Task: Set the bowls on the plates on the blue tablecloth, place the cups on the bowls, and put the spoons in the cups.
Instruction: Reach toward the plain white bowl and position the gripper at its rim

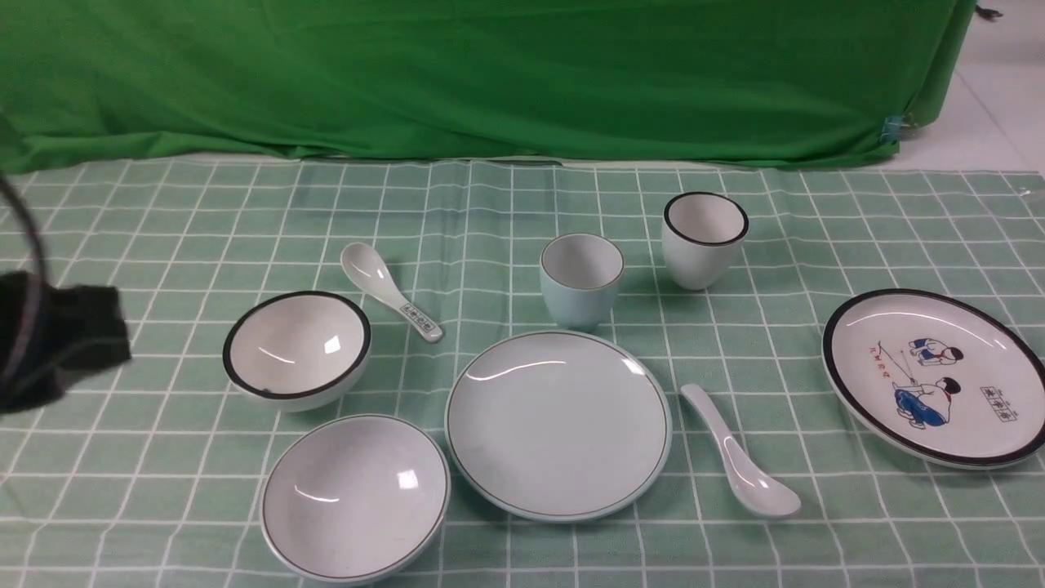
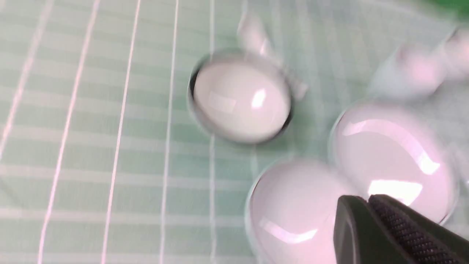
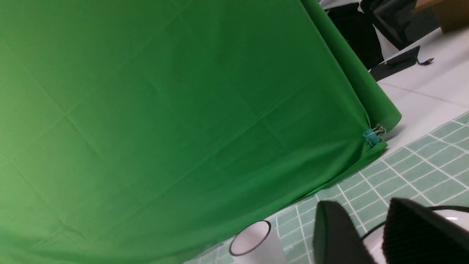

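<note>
On the blue tablecloth (image 1: 163,220) sit a white black-rimmed bowl (image 1: 297,349) and a pale-blue bowl (image 1: 355,496), both at the left. The pale-blue plate (image 1: 558,425) lies at centre, and the cartoon plate (image 1: 935,376) at the right. Behind them stand the pale-blue cup (image 1: 581,278) and the white cup (image 1: 704,238). One spoon (image 1: 390,291) with a marked handle lies by the white bowl. The plain spoon (image 1: 740,464) lies right of the blue plate. My left gripper (image 2: 366,200) is shut and empty, hovering left of the bowls. My right gripper (image 3: 361,205) is part open, short of the cartoon plate.
A bright green backdrop cloth (image 1: 490,73) hangs along the far edge, clipped at its right corner (image 1: 891,129). My left arm (image 1: 57,343) shows blurred at the left edge of the front view. Bare white table (image 1: 988,106) lies beyond the cloth at the far right.
</note>
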